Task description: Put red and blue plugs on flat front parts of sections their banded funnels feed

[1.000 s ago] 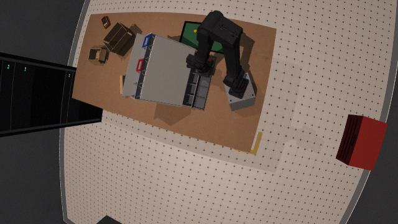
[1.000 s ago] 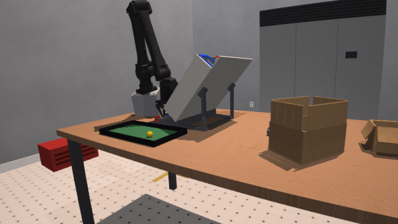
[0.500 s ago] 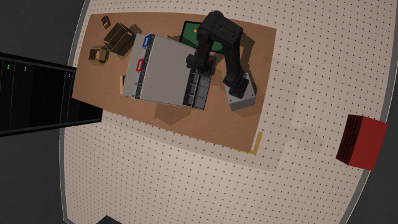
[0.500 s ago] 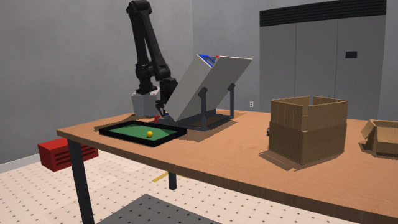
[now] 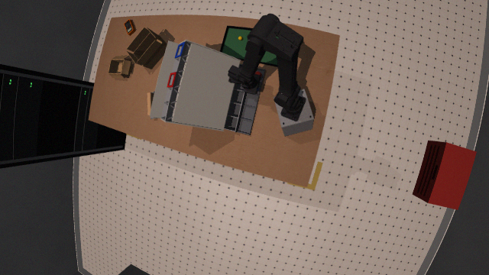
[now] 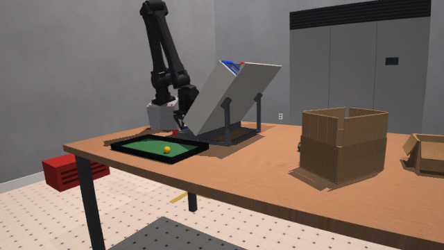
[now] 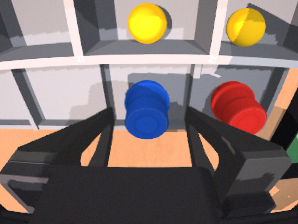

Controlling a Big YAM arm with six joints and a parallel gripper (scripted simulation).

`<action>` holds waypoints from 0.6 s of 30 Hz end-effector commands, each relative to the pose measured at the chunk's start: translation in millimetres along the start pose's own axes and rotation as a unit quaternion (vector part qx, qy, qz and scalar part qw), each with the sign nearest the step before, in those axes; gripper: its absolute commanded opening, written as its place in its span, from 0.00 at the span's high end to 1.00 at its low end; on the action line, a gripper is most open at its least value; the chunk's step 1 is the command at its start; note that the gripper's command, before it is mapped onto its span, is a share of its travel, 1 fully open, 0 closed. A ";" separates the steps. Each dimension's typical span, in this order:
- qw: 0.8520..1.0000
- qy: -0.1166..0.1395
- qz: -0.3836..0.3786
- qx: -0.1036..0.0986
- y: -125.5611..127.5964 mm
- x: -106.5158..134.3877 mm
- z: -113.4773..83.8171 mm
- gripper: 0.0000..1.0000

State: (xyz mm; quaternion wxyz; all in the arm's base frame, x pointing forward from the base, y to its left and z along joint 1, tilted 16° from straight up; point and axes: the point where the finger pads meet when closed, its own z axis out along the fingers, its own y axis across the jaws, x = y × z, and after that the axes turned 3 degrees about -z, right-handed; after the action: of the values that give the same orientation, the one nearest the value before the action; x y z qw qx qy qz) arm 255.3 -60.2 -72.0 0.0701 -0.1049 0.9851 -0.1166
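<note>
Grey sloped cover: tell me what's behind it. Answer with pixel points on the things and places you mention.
Behind the cover (image 5: 206, 84) (image 6: 222, 94), the pipes can't be seen, so their crossings stay hidden. Past its lower edge, a yellow marble (image 7: 147, 23) sits behind the blue plug (image 7: 146, 112), another (image 7: 245, 27) behind the red plug (image 7: 240, 109).

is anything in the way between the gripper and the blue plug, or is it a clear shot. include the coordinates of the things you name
Nothing visible stands between them. The open gripper (image 7: 149, 113) has its fingers on either side of the blue plug (image 7: 146, 110), and the red plug (image 7: 239, 107) stands in the next section, outside the fingers.
</note>
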 end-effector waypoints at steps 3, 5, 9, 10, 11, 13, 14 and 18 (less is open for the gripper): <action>1.000 -0.005 -0.001 0.000 2.1 -4.1 -10.9 0.41; 1.000 -0.006 0.000 0.001 1.7 -5.0 -13.6 0.41; 1.000 -0.006 0.000 0.001 1.3 -5.8 -16.2 0.41; 1.000 -0.007 0.000 0.001 1.1 -6.3 -17.5 0.41; 1.000 -0.008 0.000 0.002 0.8 -7.2 -18.9 0.41; 1.000 -0.009 0.000 0.002 0.2 -8.8 -21.4 0.41; 1.000 -0.010 0.000 0.002 -0.1 -9.5 -22.6 0.41; 1.000 -0.012 0.001 0.003 -0.9 -11.9 -26.4 0.41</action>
State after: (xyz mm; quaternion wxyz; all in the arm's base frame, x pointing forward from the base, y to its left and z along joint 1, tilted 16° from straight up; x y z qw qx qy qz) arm 251.3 -55.8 -55.0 0.0702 -0.1057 0.9851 -0.1158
